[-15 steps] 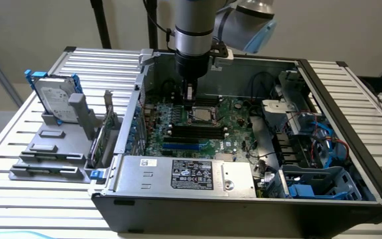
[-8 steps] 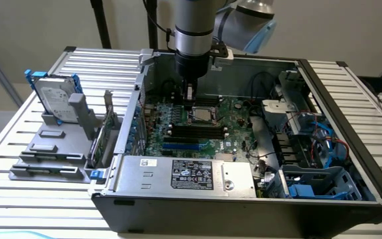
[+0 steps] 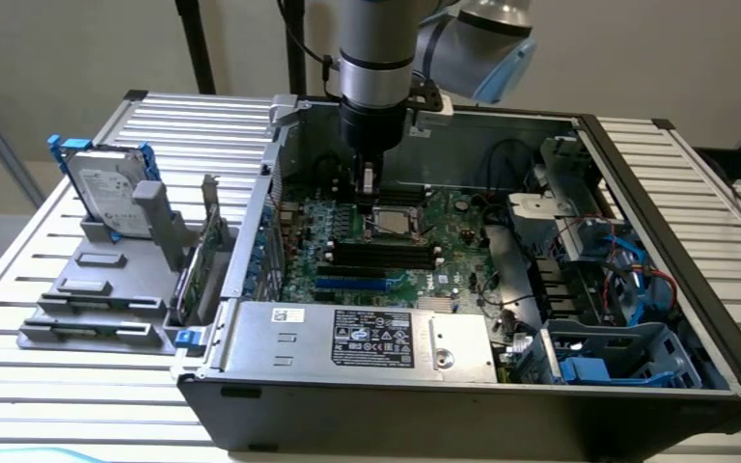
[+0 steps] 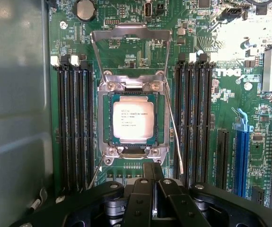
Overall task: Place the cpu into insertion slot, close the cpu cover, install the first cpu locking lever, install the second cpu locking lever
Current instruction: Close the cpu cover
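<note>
Silver square cpu [image 4: 133, 120] seated in black insertion slot [image 4: 103, 124].

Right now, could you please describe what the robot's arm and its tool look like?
The arm is a silver-grey round tube with a dark ring around it, and the joint above it carries a light blue cap. The tool is black, built from jointed links fastened with small silver pins.
</note>
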Controlling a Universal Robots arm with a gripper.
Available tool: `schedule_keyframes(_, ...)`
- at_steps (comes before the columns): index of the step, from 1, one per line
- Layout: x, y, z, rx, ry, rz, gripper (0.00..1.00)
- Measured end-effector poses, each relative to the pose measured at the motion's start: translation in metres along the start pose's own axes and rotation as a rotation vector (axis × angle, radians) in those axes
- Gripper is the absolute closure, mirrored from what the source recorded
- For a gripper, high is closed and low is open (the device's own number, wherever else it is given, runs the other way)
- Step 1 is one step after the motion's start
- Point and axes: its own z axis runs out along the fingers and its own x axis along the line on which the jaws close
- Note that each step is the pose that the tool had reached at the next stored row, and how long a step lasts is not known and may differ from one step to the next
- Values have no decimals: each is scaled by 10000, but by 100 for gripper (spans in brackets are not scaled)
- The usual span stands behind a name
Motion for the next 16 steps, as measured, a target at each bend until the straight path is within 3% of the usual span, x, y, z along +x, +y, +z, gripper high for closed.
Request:
schedule_keyframes(2,1,40,-12,10,-1,1,89)
schedule_keyframes(10,13,401,-122,125,-4,2,89)
schedule_keyframes(16,23,675,-231,176,-6,2,89)
